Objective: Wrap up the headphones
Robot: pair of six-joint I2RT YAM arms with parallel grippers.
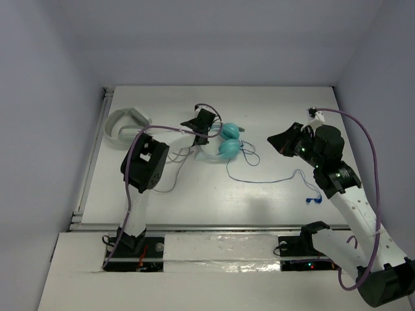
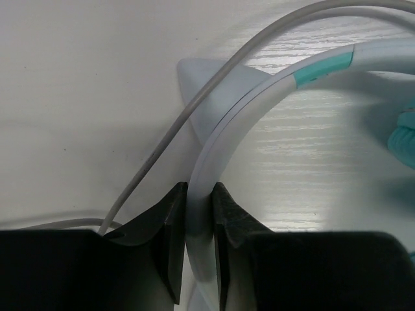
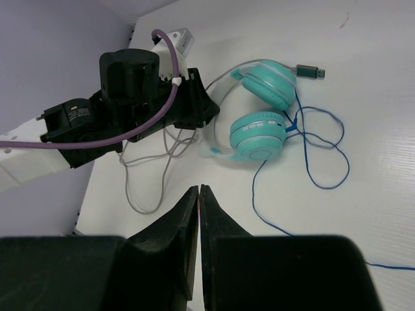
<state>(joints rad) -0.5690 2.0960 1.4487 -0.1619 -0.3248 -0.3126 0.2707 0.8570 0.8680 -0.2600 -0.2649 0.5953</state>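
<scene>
**A:** ok so what's the left gripper (image 2: 199,194) doing?

**B:** It's clamped on the white headband (image 2: 256,103) of the headphones (image 1: 224,140), one finger on each side of the band. A grey cable (image 2: 162,152) runs past just left of the fingers, lying on the table (image 2: 78,97).

**A:** and the headphones themselves?

**B:** They're flat on the table, middle-ish and toward the far side. The two teal ear cups (image 3: 258,135) sit right next to each other, just right of that gripper. The thin blue cable (image 1: 272,180) loops loose off them and trails toward the near right, ending in a pair of blue earbuds (image 1: 314,199).

**A:** right gripper (image 3: 199,189)?

**B:** Fingers pressed together with nothing between them, up off the table and well to the right of the cups. There's also a white-grey set (image 1: 123,123) over at the far left.
</scene>
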